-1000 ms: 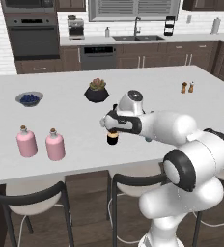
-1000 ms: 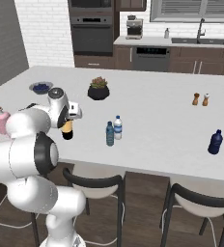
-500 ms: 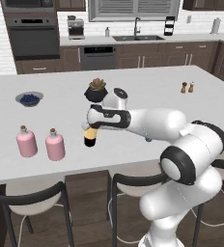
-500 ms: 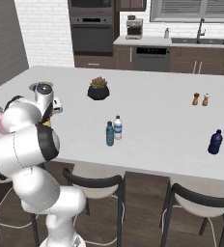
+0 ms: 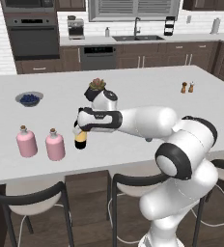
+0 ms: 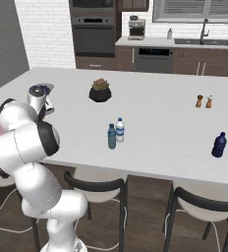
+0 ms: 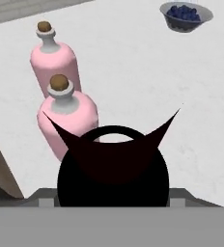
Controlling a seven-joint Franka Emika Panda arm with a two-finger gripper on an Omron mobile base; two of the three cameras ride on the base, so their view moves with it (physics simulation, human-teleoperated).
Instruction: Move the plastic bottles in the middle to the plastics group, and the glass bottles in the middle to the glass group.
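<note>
While it hangs just above the desk (image 5: 147,87), the end effector (image 5: 81,126) is clamped on the wine bottle (image 5: 80,140), which stands upright with its base close to the surface. Just beside it, toward the desk's left end, stand the two pink flasks (image 5: 55,144), so the set-down spot lies immediately that way.

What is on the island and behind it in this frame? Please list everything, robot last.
Wine bottle: one, dark with tan label, held beside the flasks.
Pink flasks: two, cork-stoppered, island's left front.
Water bottles: two, clear and bluish, mid-island.
Dark blue bottle: one, right edge.
Bowl: one, blue contents, far left.
Potted plant: one, black pot, centre back.
Shakers: two, brown and white, right back.
Stools: dark, at the island front.
Oven, sink: back wall.
Claw: one, closed on the wine bottle.
</note>
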